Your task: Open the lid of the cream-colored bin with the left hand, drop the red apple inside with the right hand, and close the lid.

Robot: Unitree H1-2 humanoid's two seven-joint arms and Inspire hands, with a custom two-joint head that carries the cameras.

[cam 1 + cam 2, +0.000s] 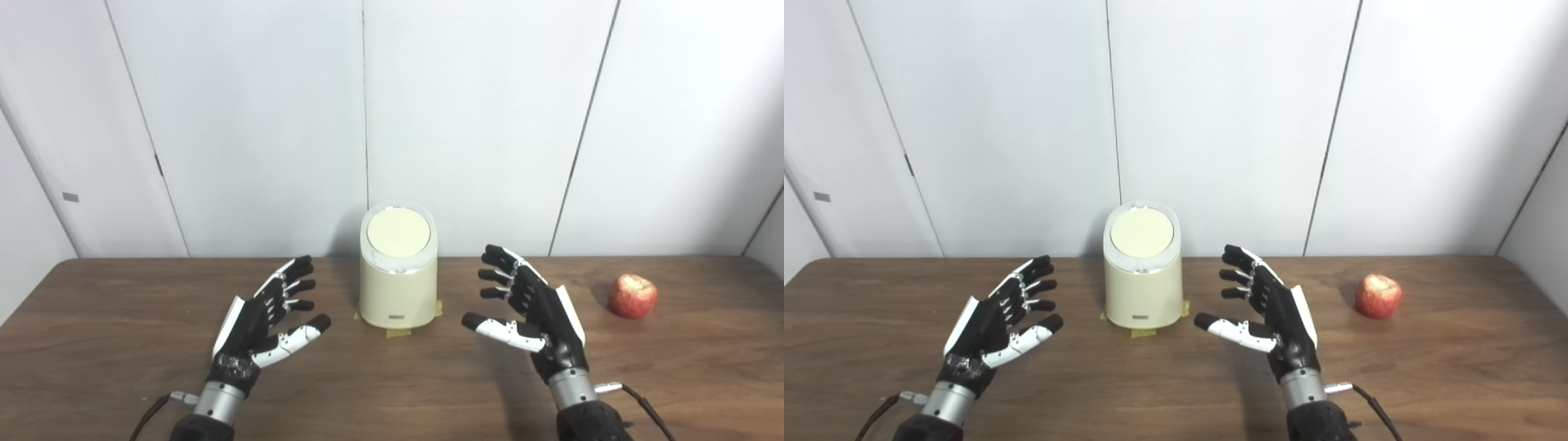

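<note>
Fingers (pixel 294 285) of the left hand (pixel 260 324) are spread and released, dark tips pointing up and toward the middle of the frame, with the thumb angled out below them; nothing lies in the palm. The right hand (pixel 533 312) mirrors it, its fingers (pixel 499 275) fanned apart and empty, thumb reaching toward the centre. Both hands hover over the lower half of the picture, palms facing each other, their arms entering from the bottom edge at left and right. Between them, at the centre of the frame and a little farther back, stands the cream-colored bin (pixel 397 288), upright, with its round lid (pixel 398 234) shut flat inside a pale rim. Neither hand touches it; a strip of bare wood shows on either side between fingertips and the bin's wall. Small pieces of yellow tape (pixel 397 334) peek out from under the bin's base at the front and at both sides. The red apple (pixel 632 296) sits alone at the right of the frame, to the right of the right hand and well apart from the bin, stem dimple up, with open tabletop all around it. The wooden table (pixel 98 318) runs across the whole lower part of the picture; its far edge meets the white panelled wall (pixel 245 122) just behind the bin, and its rounded far corners show at the left and right of the frame. Broad bare stretches lie at lower centre, far left and lower right. A thin cable (pixel 643 401) trails from the right wrist toward the bottom edge.
</note>
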